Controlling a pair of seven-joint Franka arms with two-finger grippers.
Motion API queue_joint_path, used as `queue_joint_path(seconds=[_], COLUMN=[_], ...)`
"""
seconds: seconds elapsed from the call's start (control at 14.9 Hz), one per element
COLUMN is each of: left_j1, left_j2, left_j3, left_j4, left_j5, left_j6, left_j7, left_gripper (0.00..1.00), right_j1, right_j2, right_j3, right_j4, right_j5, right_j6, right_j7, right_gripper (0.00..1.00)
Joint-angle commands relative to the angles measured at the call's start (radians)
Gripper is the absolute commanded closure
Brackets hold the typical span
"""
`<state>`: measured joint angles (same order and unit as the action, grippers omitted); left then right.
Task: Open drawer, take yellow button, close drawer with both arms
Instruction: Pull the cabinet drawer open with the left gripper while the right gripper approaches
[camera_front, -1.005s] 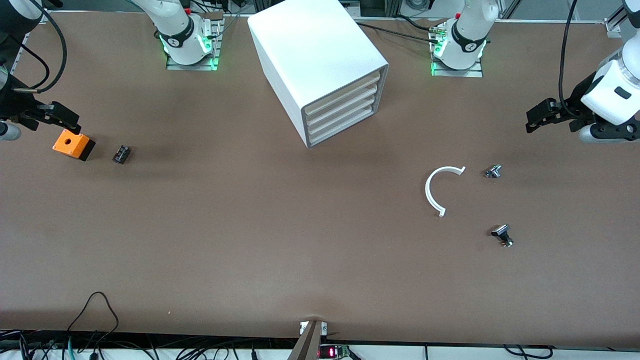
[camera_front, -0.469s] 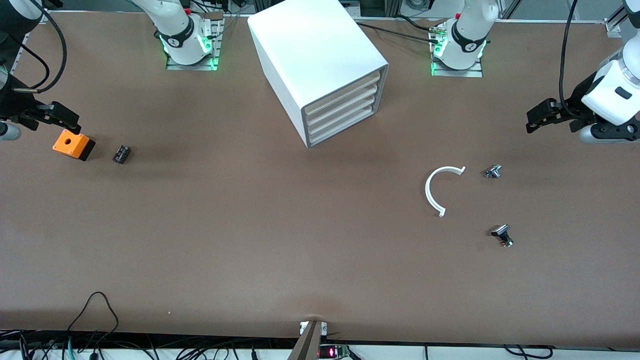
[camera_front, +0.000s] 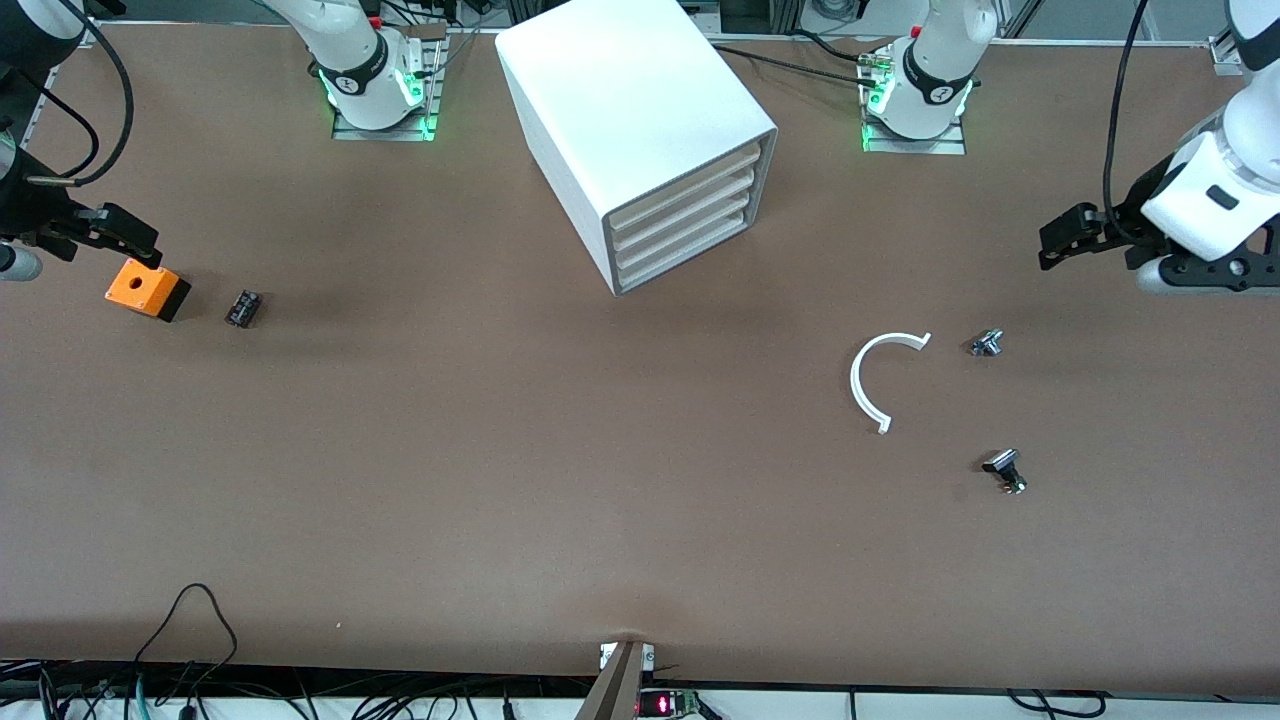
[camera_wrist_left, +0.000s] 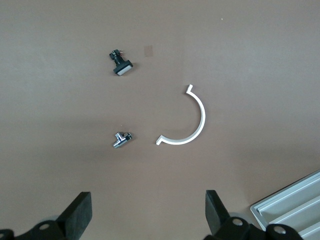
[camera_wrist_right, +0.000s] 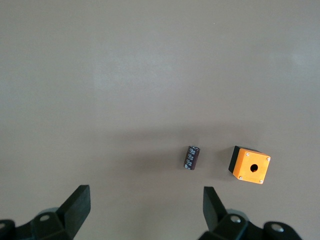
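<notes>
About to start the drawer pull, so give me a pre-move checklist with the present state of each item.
1. Top drawer of the cabinet shut, ready to pull: ok.
2. Left gripper open, in the air at the left arm's end of the table: ok.
3. Right gripper open, above the orange box: ok.
4. Table in front of the drawers bare; the white arc lies off toward the left arm's end: ok.
5. Button inside the drawer: cannot tell, drawer shut.
</notes>
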<state>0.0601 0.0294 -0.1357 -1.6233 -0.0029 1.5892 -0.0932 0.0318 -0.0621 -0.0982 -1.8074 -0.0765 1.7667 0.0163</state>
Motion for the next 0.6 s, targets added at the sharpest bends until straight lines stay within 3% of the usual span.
queue_joint_path(seconds=[0.0, 0.2, 0.4, 0.54], left_j1=[-0.005, -0.009, -0.028, -0.023], left_j2=[0.017, 0.026, 0.141, 0.159], left_j3=[0.005, 0.004, 0.002, 0.002], left_j4=[0.031, 0.036, 0.010, 0.010], left_j5=[-0.002, -0.009, -0.009, -0.025], left_j6=[-0.028, -0.054, -0.061, -0.084], left_j7=[0.015, 0.013, 0.017, 0.055], left_gripper=[0.00, 0.00, 0.00, 0.00], right_j1=[-0.006, -0.007, -0.007, -0.007], right_j2=[0.007, 0.007, 0.007, 0.007], right_j3=[0.000, 0.000, 0.000, 0.000], right_j4=[0.020, 0.019, 0.019, 0.020], right_j5=[0.010, 0.010, 0.010, 0.010], right_j6=[-0.018, -0.018, -0.018, -0.018], right_j7=[-0.024, -0.024, -0.024, -0.024], right_gripper=[0.00, 0.00, 0.00, 0.00])
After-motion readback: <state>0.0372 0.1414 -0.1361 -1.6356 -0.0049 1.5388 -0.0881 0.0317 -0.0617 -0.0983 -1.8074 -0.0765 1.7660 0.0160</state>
